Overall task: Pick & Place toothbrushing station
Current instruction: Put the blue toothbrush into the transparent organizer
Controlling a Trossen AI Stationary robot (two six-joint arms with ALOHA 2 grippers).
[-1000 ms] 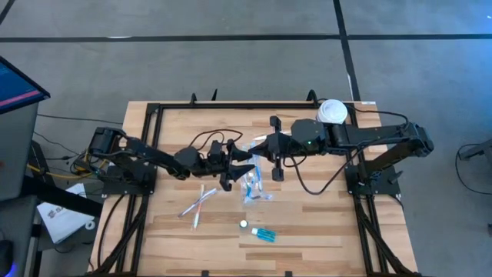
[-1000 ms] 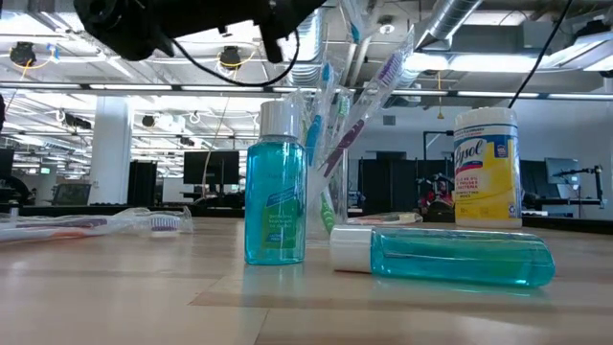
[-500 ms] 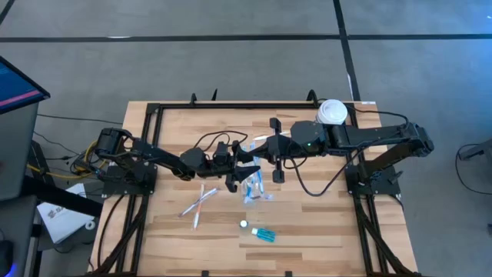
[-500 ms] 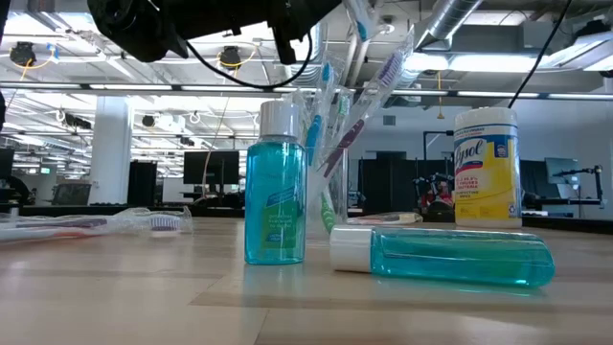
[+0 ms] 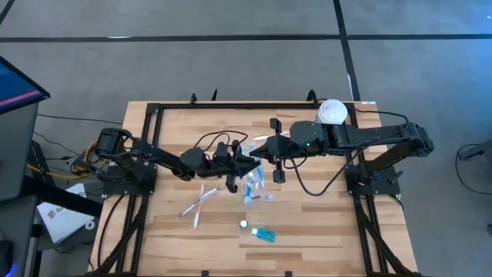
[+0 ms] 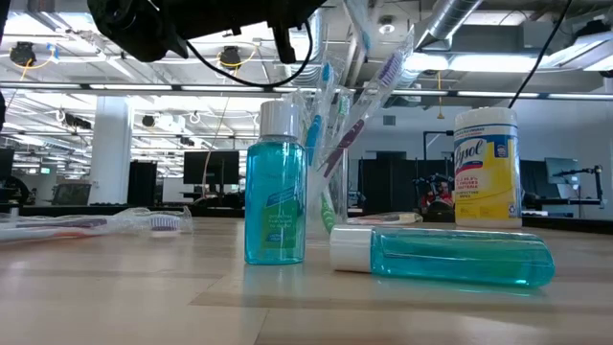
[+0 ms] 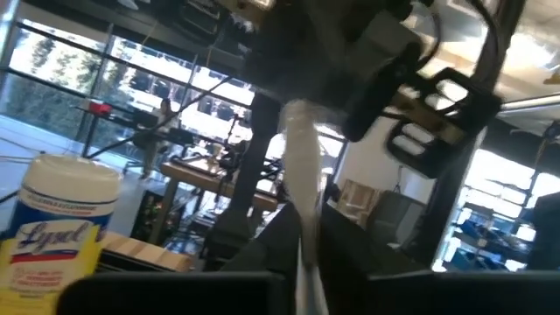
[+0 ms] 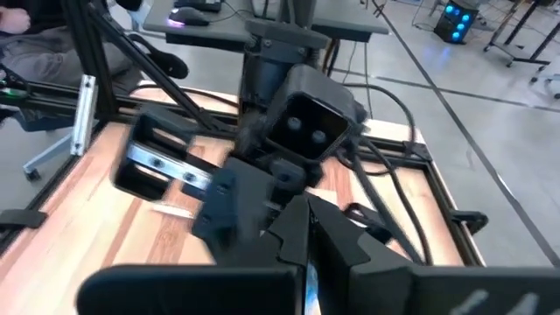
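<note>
From my seat, the left arm reaches in toward the middle of the table, and its left gripper (image 5: 244, 162) meets the right one head-on above the clear tumbler (image 6: 326, 158). In the left wrist view its fingers are drawn in on a pale toothbrush handle (image 7: 302, 188) that runs up between them, so I read it as pinching that white toothbrush. Behind the left gripper, well back toward its own arm, a few loose toothbrushes (image 5: 199, 203) lie crossed on the wood.

Just below the two tools the tumbler stands upright with a bundle of brushes (image 6: 350, 101) fanning out of it. Near it, on the side away from the arms' bases, sit the small blue bottles: one standing (image 6: 275, 184), one lying on its side (image 6: 442, 256).

The right gripper (image 5: 257, 156) comes in from the other side, its fingers pressed together; in the right wrist view a thin pale strip shows at their tips, so I judge it is pinching the same brush.

I take this as a hand-over in mid-air above the cup. Next I would want one tool to let go cleanly, then the other to tip the brush upright and lower it into the tumbler without knocking it over.

The yellow wipes canister (image 5: 332, 111) stands beyond the right gripper, by its arm.
</note>
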